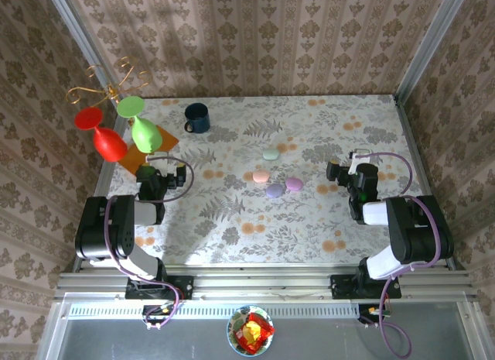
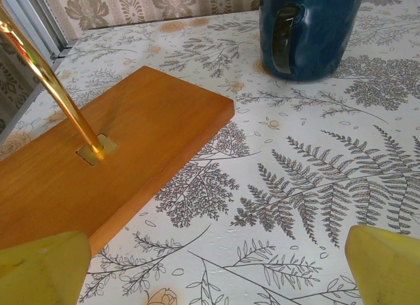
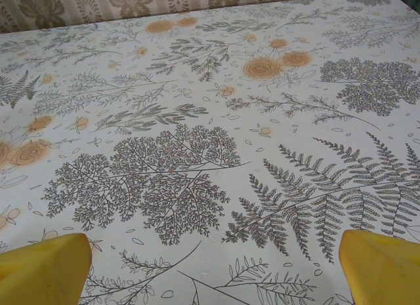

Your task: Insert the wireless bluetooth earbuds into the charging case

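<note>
Both arms sat folded at the near edge of the counter (image 1: pixel 232 228), elbows drawn back and forearms reaching forward, low over the patterned cloth. The left arm (image 1: pixel 116 228) pointed toward the back left. Its wrist view showed the left gripper (image 2: pixel 213 272) spread wide, with one yellow fingertip (image 2: pixel 39 269) over the near corner of a wooden base (image 2: pixel 98 161) and the other out over bare cloth. Nothing lay between them.

The right arm (image 1: pixel 406 232) was bent the same way on the right side. The right gripper (image 3: pixel 210 269) was likewise spread wide above fern-printed cloth, and it held nothing.

Four pastel charging cases (image 1: pixel 274 190) lay in a loose cluster at the centre of the counter, between the two arms and well apart from either gripper. One was green (image 1: pixel 271 154), one pink (image 1: pixel 261 176) and two purplish, and the pink one and the nearer purplish one almost touched. The earbuds were too small to pick out from above.

There was one dark blue mug (image 1: pixel 196 118) toward the back, just beyond the wooden base in the left wrist view. One gold stand (image 2: pixel 46 75) rose from that base and carried two stemmed glasses, one red (image 1: pixel 110 145) and one green (image 1: pixel 145 135). One small bowl (image 1: pixel 250 330) of bright wrapped pieces sat in front of the arm bases.
</note>
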`<state>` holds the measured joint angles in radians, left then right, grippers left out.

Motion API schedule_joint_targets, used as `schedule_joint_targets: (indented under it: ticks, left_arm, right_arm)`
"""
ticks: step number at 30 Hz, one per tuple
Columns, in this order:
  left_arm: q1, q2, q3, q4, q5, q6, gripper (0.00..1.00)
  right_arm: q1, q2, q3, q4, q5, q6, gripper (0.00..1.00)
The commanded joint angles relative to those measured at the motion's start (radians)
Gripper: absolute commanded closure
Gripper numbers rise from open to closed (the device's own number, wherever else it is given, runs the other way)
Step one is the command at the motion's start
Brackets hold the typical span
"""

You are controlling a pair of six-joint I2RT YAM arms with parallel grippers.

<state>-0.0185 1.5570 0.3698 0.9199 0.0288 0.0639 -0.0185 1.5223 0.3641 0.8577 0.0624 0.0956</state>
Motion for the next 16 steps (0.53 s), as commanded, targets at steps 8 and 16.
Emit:
schedule_joint_targets:
  ticks: [8,16]
  left_arm:
    - [-0.006,-0.002,0.015,0.009,-0.015,0.021,0.0]
    - [-0.004,-0.001,0.021,-0.003,-0.038,0.011,0.0]
  right_arm:
    - [0.006,0.002,0.022,0.027,-0.003,-0.02,0.02]
    - [0.006,0.003,0.024,0.025,-0.003,-0.02,0.0]
